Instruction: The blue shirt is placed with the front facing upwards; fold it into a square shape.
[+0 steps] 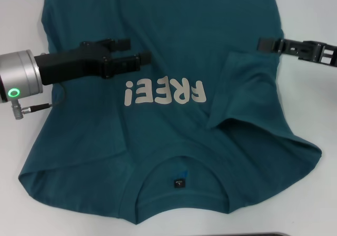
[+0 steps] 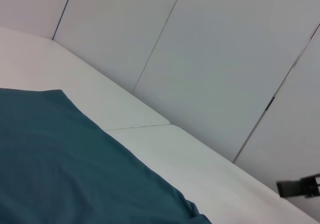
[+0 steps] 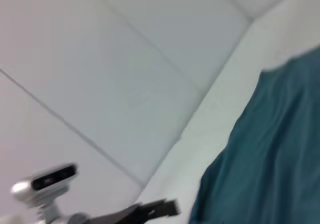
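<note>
So far, only the right sleeve is lying folded inward on the dark teal-blue cotton T-shirt (image 1: pixel 174 46), spreading beneath the left gripper's (image 1: pixel 136 51) widely parted fingers; the right gripper (image 1: pixel 263 45), fingers unclear, is hovering at its edge, with most folds remaining.

Even, diffuse overhead light is filling the head view, leaving the white table (image 1: pixel 310 15) bright and nearly washing out. The blue shirt (image 1: pixel 174 41) is showing soft, shallow shadows along its folds and under the turned-in sleeve. The left gripper (image 1: pixel 136 51) is casting only a faint shadow on the cloth, and a small green light is glowing on its metal wrist. The left wrist view is staying fairly crisp, with the wall panels (image 2: pixel 210 59) evenly lit. The right wrist view is smearing with blur, softening the shirt's edge and wall seams.
</note>
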Motion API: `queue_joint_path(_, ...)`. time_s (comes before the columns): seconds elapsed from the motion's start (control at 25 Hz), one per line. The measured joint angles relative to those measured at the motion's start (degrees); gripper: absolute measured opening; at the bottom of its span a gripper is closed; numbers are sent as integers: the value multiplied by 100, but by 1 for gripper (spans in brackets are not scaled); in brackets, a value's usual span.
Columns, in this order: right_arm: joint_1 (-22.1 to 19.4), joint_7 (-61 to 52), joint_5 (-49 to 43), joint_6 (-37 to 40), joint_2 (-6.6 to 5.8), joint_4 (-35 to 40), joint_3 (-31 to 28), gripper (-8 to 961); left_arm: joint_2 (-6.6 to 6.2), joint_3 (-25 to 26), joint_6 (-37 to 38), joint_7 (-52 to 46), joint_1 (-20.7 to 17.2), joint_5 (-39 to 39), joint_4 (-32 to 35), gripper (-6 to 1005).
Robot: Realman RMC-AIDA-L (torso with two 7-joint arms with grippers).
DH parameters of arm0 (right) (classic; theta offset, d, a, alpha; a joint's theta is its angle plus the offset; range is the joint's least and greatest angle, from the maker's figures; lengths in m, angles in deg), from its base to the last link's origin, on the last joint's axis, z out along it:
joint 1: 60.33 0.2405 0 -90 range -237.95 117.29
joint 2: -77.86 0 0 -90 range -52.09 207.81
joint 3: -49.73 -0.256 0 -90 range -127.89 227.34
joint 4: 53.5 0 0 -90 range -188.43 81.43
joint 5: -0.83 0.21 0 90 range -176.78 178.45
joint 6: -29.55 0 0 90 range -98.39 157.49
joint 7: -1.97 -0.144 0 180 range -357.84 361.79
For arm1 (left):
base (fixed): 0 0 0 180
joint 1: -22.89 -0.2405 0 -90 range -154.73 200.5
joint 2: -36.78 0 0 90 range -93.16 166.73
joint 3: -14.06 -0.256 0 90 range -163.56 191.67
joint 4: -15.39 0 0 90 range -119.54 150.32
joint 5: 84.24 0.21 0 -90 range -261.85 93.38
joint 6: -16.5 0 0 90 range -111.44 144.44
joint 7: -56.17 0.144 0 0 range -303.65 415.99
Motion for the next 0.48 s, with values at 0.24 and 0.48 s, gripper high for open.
queue_joint_path(0.24, -35, 704, 126, -457, -2, 1, -99, 782, 11, 5, 38, 0, -13, -17, 0, 841)
queue_joint_path(0.48, -29, 1363, 405, -789, 43, 24, -154, 752, 11, 27, 107, -61, -39, -18, -1, 840)
